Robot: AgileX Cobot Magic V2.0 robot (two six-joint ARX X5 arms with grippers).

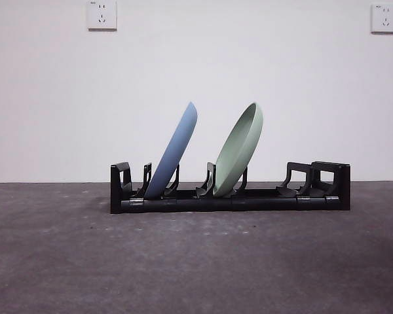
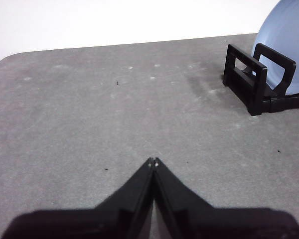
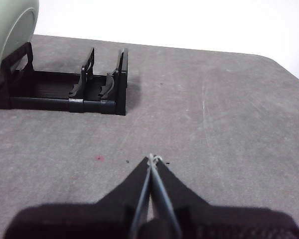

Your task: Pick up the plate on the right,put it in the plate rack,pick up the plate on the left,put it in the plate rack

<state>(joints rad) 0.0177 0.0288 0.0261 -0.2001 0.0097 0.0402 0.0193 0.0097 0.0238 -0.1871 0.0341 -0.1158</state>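
Observation:
The black plate rack point(image 1: 229, 203) stands across the middle of the table. Two plates lean in its prongs, both tilted to the right: a blue plate point(image 1: 175, 150) near the left end and a green plate point(image 1: 239, 149) near the middle. My left gripper point(image 2: 153, 162) is shut and holds nothing, hovering over bare table well away from the rack's left end point(image 2: 246, 82), where the blue plate point(image 2: 286, 45) shows. My right gripper point(image 3: 153, 158) is also shut and holds nothing, off the rack's right end point(image 3: 102, 84), with the green plate point(image 3: 10, 35) at the edge of its view.
The grey table point(image 1: 196, 261) runs up to a white wall with two sockets point(image 1: 101, 14) point(image 1: 384, 17). Neither arm shows in the front view. The rack's right-hand slots point(image 1: 314, 180) hold nothing.

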